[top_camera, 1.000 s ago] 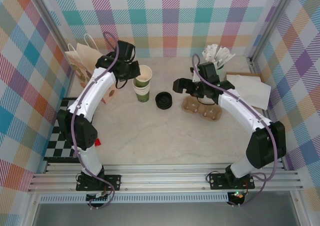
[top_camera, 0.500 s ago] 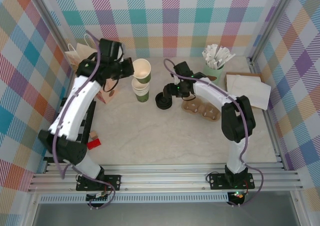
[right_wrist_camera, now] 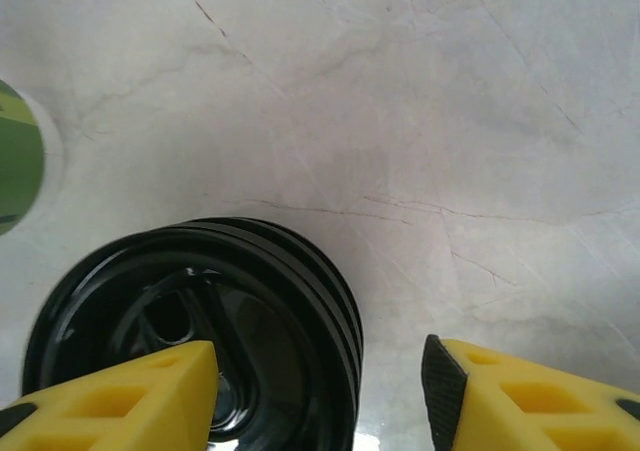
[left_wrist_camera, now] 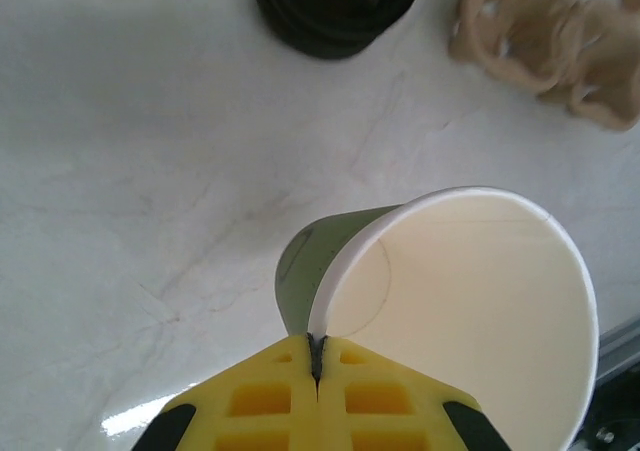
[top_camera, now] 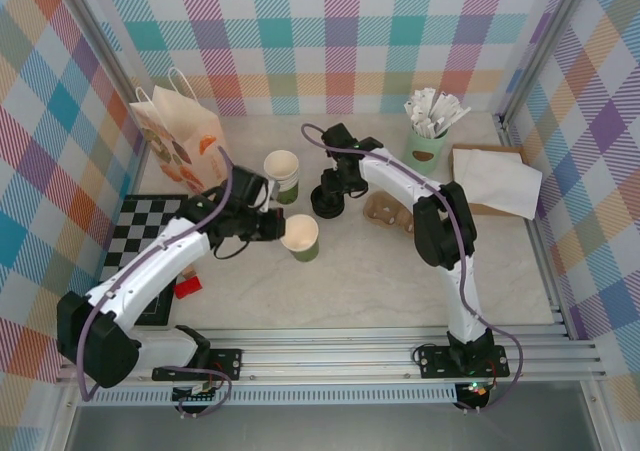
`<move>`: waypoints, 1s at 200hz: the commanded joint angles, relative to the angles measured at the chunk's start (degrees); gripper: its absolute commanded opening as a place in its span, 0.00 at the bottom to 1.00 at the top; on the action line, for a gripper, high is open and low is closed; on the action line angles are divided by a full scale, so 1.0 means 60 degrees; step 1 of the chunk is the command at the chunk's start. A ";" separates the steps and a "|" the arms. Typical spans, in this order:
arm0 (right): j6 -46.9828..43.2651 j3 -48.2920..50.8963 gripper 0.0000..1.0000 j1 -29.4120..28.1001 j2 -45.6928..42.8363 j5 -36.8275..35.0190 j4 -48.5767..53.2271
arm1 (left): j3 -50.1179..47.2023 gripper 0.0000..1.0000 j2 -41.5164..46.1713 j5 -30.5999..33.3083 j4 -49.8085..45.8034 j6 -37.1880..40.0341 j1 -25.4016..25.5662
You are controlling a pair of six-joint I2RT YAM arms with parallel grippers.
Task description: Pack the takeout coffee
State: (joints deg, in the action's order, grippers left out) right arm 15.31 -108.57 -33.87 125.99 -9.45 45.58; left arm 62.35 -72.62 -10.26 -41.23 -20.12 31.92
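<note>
A lidless olive-green paper cup [top_camera: 301, 237] with a cream inside hangs just above the table, and my left gripper [top_camera: 281, 225] is shut on its rim. The left wrist view has the yellow fingertips [left_wrist_camera: 316, 349] pinching the cup wall [left_wrist_camera: 310, 271] edge-on. A stack of black plastic lids [top_camera: 326, 203] sits behind it. My right gripper [top_camera: 328, 183] hovers open over that stack; in the right wrist view one finger [right_wrist_camera: 150, 391] lies over the lids [right_wrist_camera: 200, 311] and the other [right_wrist_camera: 500, 391] over bare table. A cup with a lid on it is out of view.
The remaining stack of lidless cups [top_camera: 282, 171] stands left of the lids. A pulp cup carrier [top_camera: 385, 209] lies to their right, then the mint mug of sachets [top_camera: 428, 143] and napkins [top_camera: 495, 176]. A paper bag [top_camera: 180, 136] stands back left above a checkered board [top_camera: 140, 241].
My left arm has carried the single cup from above the cup stack down and forward to mid-table. My right gripper has slid left and now sits over the black lids.
</note>
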 commanded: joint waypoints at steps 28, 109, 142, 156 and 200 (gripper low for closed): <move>-0.0193 -0.0007 0.51 -0.0140 0.0048 -0.0059 0.0241 | -0.0884 0.00 -0.0147 0.0856 0.2202 -0.0235 0.0807; -0.0222 0.0100 0.40 -0.0244 0.0119 -0.0135 0.0219 | -0.1060 0.00 -0.0803 0.1089 0.2245 -0.0089 0.1043; -0.0222 0.0145 0.38 -0.0244 0.0136 -0.0173 0.0209 | -0.1129 0.00 -0.0803 0.1099 0.2272 -0.0045 0.1052; -0.0208 0.0149 0.41 -0.0240 0.0154 -0.0217 0.0202 | -0.1176 0.00 -0.0810 0.1092 0.2329 -0.0058 0.1050; -0.0223 0.0166 0.37 -0.0258 0.0153 -0.0182 0.0176 | -0.1236 0.00 -0.0913 0.0961 0.2406 -0.0071 0.1061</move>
State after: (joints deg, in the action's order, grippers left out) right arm 14.09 -108.31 -35.00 125.99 -10.09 46.17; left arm 55.48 -77.54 -4.40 -28.03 -20.75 37.54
